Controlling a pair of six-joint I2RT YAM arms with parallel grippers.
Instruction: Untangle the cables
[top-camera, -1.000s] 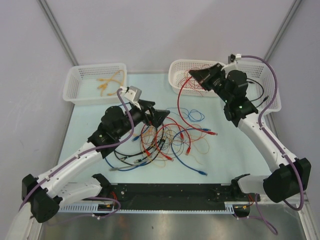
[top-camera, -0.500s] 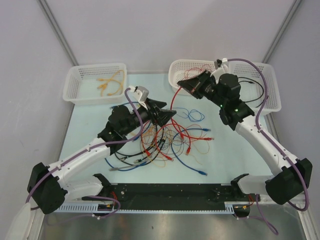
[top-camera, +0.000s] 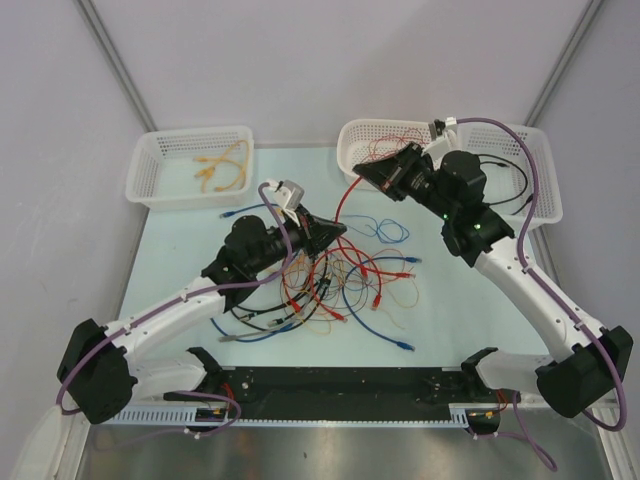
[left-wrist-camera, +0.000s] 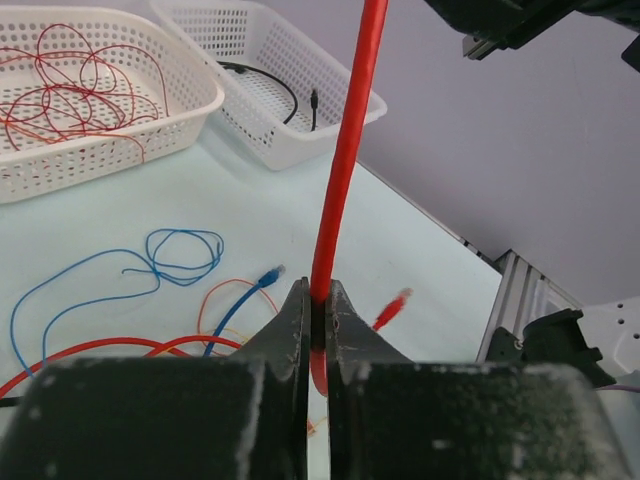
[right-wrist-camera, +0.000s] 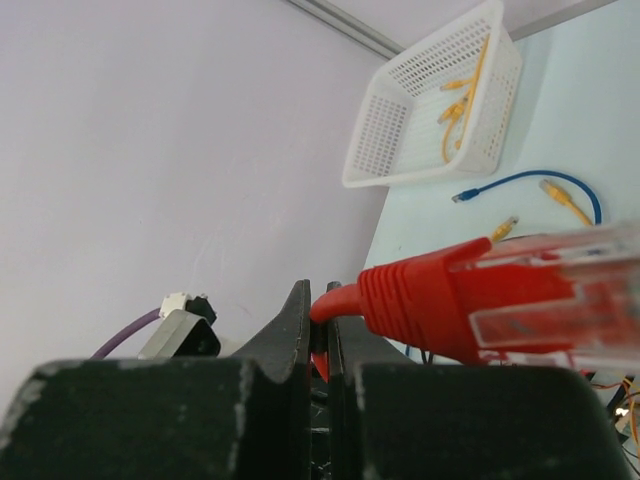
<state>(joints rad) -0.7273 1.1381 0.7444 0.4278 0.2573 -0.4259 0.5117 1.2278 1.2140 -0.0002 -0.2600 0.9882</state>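
The cables (top-camera: 335, 285) lie in a tangle of red, orange, blue and black loops at the table's middle. One red cable (top-camera: 345, 200) rises taut from the tangle's far edge. My left gripper (top-camera: 337, 229) is shut on it low down; in the left wrist view the red cable (left-wrist-camera: 345, 150) runs straight up out of the left gripper (left-wrist-camera: 318, 300). My right gripper (top-camera: 362, 171) is shut on the same cable higher up, in front of the middle basket. In the right wrist view its red plug (right-wrist-camera: 480, 300) sticks out just beside the right gripper (right-wrist-camera: 320, 320).
Three white baskets stand at the back: the left basket (top-camera: 190, 133) holds yellow cables, the middle basket (top-camera: 345, 150) red ones, the right basket (top-camera: 548, 190) a black one. Loose blue cables (top-camera: 385, 228) lie near the tangle. A black rail (top-camera: 340, 385) lines the near edge.
My left gripper has moved right to the raised red cable and shut on it. My right gripper has shifted left and down a little, still holding the cable.
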